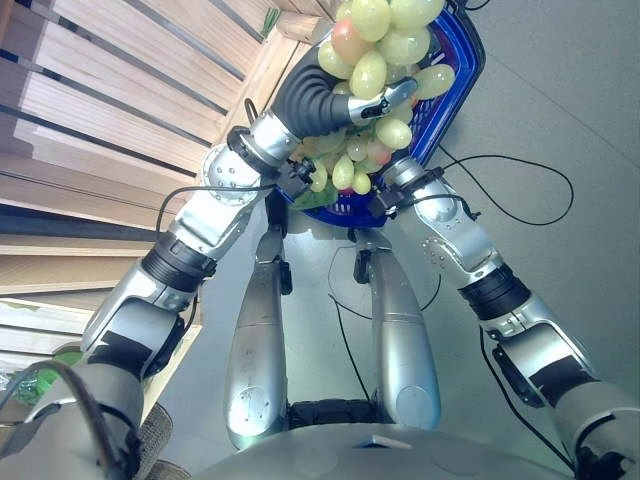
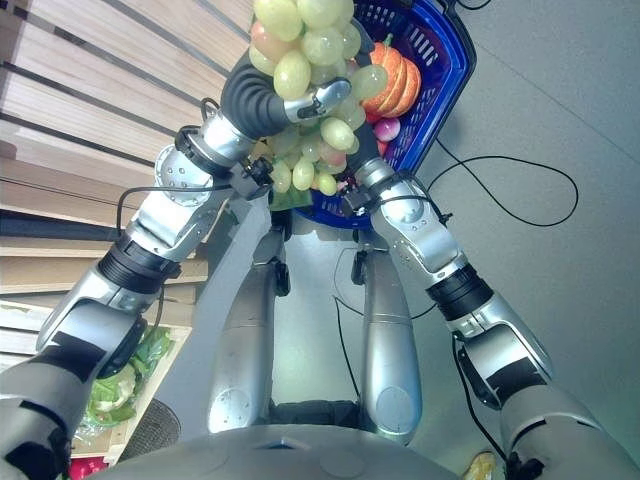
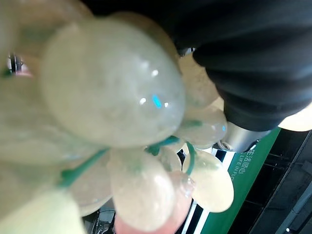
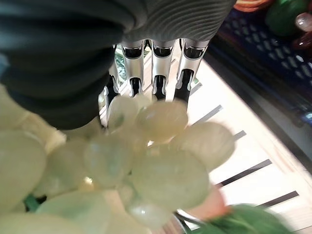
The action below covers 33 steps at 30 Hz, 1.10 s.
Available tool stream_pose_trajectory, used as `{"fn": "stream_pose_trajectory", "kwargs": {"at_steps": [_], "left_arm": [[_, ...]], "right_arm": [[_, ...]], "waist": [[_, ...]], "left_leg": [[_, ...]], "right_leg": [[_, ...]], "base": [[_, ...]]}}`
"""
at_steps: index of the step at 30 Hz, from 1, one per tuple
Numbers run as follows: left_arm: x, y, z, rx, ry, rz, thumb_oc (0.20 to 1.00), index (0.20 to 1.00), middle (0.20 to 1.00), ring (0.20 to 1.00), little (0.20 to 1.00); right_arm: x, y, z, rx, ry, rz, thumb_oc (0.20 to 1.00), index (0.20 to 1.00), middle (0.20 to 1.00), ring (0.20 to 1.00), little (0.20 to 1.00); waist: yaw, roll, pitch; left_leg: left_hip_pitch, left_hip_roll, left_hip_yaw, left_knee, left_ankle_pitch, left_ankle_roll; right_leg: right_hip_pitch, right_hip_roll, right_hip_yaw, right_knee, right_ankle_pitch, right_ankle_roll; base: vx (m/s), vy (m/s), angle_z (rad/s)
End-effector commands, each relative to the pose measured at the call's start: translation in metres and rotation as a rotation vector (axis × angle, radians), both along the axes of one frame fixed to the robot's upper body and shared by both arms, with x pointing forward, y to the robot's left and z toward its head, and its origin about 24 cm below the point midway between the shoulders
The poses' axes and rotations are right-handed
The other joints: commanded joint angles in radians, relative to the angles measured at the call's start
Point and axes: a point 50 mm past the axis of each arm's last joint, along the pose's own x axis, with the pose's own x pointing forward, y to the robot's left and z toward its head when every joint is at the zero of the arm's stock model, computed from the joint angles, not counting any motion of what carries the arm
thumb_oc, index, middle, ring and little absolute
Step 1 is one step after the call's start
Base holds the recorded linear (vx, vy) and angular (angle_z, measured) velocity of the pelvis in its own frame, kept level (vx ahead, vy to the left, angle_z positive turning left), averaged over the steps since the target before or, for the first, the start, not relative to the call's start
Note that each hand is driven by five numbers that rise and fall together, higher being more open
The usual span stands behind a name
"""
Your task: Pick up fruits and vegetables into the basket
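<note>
Fingers (image 1: 385,98) of the left hand (image 1: 310,100) curl round the grapes (image 1: 372,50), holding the pale green bunch up at 12 o'clock in the left eye view. The blue basket (image 1: 462,60) lies just behind the bunch, toward 1 o'clock. A slatted wooden shelf (image 1: 120,90) fills the 10 o'clock side. The right arm reaches up from 4 o'clock, and its wrist ends right under the grapes at the basket's near edge. In the right eye view the grapes hang partly in front of the basket's rim, not inside it. An orange pumpkin (image 2: 392,75) sits in the basket at 3 o'clock from the bunch, and leafy greens (image 2: 120,385) lie at 8 o'clock. In the left wrist view the grapes press close against that hand's dark cover. In the right wrist view the right hand (image 4: 170,19) points at the grapes, which hide its far end, so I cannot tell whether it grips anything. The basket shows past it with the pumpkin inside.
</note>
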Motion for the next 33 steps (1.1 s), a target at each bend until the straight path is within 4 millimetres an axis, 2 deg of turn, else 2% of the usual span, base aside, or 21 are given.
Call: {"fn": "stream_pose_trajectory", "kwargs": {"at_steps": [1,18,22,23,24,33], "left_arm": [[-0.037,-0.016,0.031,-0.09,-0.192,-0.149,0.2,0.2,0.2,0.2,0.2],[-0.031,0.001,0.03,-0.235,-0.195,-0.013,0.2,0.2,0.2,0.2,0.2],[-0.033,0.006,0.032,-0.284,-0.231,0.024,0.2,0.2,0.2,0.2,0.2],[-0.033,0.009,0.033,-0.302,-0.235,0.032,0.2,0.2,0.2,0.2,0.2],[-0.032,0.011,0.033,-0.316,-0.243,0.042,0.2,0.2,0.2,0.2,0.2],[-0.034,0.037,0.043,-0.413,-0.329,0.164,0.2,0.2,0.2,0.2,0.2]], "right_arm": [[-0.022,0.014,0.029,0.078,-0.15,0.131,0.2,0.2,0.2,0.2,0.2],[-0.022,0.008,0.028,0.096,-0.148,0.124,0.2,0.2,0.2,0.2,0.2],[-0.016,0.002,0.024,0.097,-0.123,0.039,0.2,0.2,0.2,0.2,0.2],[-0.014,-0.001,0.023,0.102,-0.116,0.001,0.796,0.796,0.796,0.796,0.796],[-0.012,-0.004,0.021,0.108,-0.109,-0.028,1.0,1.0,1.0,1.0,1.0],[-0.007,-0.035,0.018,0.191,-0.108,-0.216,1.0,1.0,1.0,1.0,1.0]], "waist": [[-0.016,0.032,-0.011],[-0.008,0.035,-0.011],[-0.008,0.036,-0.011],[-0.007,0.036,-0.011],[-0.007,0.036,-0.011],[-0.011,0.039,-0.011]], "left_leg": [[-0.011,-0.006,-0.009,0.071,-0.068,0.012],[-0.019,-0.011,-0.02,0.073,-0.064,0.013],[-0.017,-0.012,-0.02,0.075,-0.064,0.012],[-0.016,-0.012,-0.02,0.075,-0.064,0.013],[-0.015,-0.012,-0.02,0.074,-0.065,0.013],[-0.01,-0.01,-0.019,0.07,-0.068,0.01]], "right_leg": [[0.101,-0.003,-0.017,-0.123,0.056,0.067],[0.097,-0.006,-0.022,-0.122,0.055,0.068],[0.098,-0.005,-0.02,-0.119,0.055,0.067],[0.098,-0.005,-0.02,-0.119,0.054,0.066],[0.099,-0.005,-0.02,-0.119,0.054,0.066],[0.1,-0.002,-0.016,-0.113,0.045,0.064]], "base": [[0.0,0.0,0.0],[0.0,0.0,0.0],[0.0,0.0,0.0],[0.0,0.0,0.0],[0.0,0.0,0.0],[0.0,0.0,0.0]]}}
